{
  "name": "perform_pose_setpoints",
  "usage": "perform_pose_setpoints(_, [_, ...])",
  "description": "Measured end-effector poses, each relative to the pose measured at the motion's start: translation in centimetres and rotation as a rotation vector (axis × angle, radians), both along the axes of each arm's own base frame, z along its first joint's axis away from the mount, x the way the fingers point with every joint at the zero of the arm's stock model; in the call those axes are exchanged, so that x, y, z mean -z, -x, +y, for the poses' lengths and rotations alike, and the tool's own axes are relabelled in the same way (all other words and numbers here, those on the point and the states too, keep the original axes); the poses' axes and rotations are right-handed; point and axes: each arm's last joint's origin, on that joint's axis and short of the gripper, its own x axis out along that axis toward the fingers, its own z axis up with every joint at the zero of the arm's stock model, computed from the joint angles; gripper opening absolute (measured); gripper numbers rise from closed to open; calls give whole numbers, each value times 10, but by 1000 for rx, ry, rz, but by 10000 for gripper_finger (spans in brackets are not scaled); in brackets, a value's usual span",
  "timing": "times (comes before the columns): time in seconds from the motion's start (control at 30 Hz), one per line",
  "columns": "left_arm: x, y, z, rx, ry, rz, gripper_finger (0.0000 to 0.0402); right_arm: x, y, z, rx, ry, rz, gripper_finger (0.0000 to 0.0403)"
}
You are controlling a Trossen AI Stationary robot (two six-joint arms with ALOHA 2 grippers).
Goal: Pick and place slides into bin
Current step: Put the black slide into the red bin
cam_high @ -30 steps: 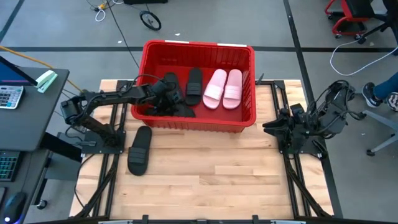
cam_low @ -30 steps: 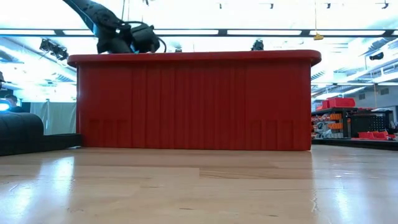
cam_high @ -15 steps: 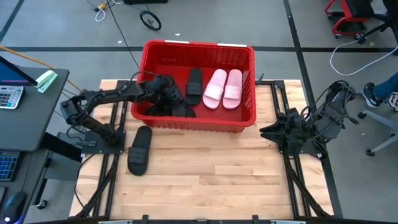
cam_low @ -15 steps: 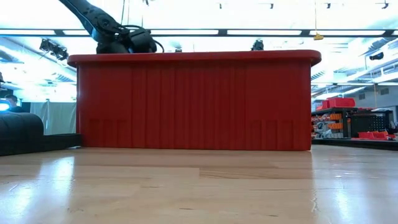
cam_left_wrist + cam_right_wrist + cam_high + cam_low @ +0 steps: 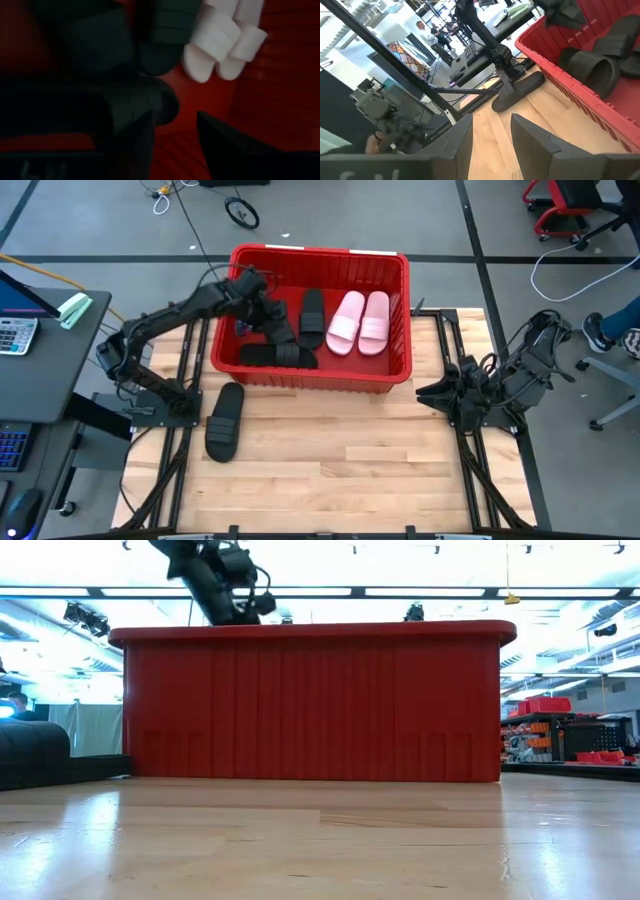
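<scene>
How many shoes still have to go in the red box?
Just one. Five slides already lie in the red bin: two pink slides and three black slides. The left claw is open and empty above them. The right claw waits open beside the bin. One last black slide lies on the table.

Glossy ribbed red plastic bin [image 5: 300,375], matte black slides [image 5: 224,421], pale wood table [image 5: 330,470]
</scene>
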Motion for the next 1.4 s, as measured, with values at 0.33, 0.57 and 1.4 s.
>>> perform_pose_setpoints(0.33, [-57,4,-15,130,-27,36,124,2,-2,3,-25,6,14,139])
perform_pose_setpoints(0.57, [-150,-5,-48,291,-215,-253,112,1,-6,9,-89,-9,10,139])
perform_pose_setpoints(1.4, [-234,64,-179,865,-252,-260,47,35,-152,44,-221,-183,-137,139])
